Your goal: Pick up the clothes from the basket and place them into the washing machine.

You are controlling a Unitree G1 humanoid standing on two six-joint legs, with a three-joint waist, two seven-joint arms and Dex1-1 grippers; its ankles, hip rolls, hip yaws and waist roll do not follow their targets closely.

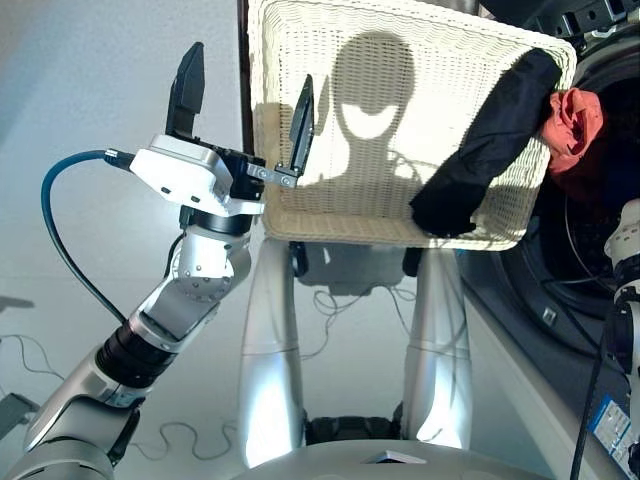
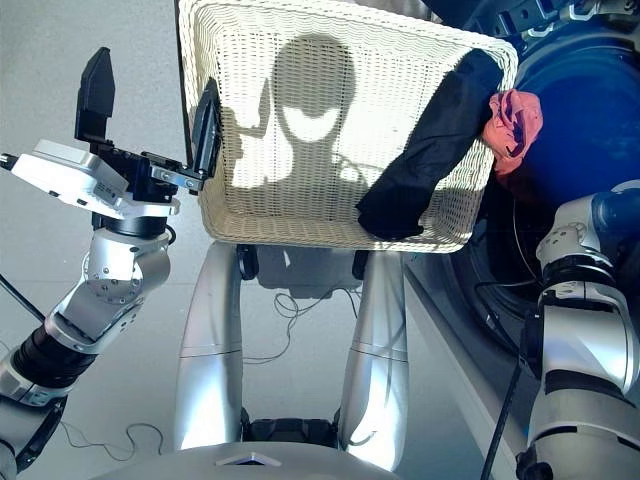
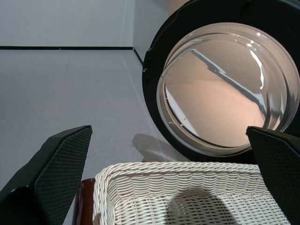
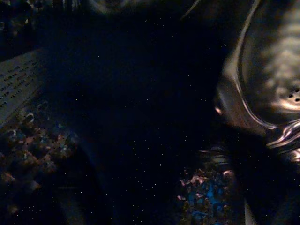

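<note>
The left tool [image 1: 243, 108] is hovering wide open at the basket's [image 1: 330, 215] rim; the right tool's state I cannot tell. The washing machine [image 1: 590, 260] is standing beside it. The black garment [image 1: 488, 145] and the coral-red one [image 1: 573, 125] are lying over the rim, apparently still waiting.

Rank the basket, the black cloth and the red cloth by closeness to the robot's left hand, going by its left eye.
1. Basket, right beside the open left gripper.
2. Black cloth, across the basket's right side.
3. Red cloth, over the far right rim.
</note>
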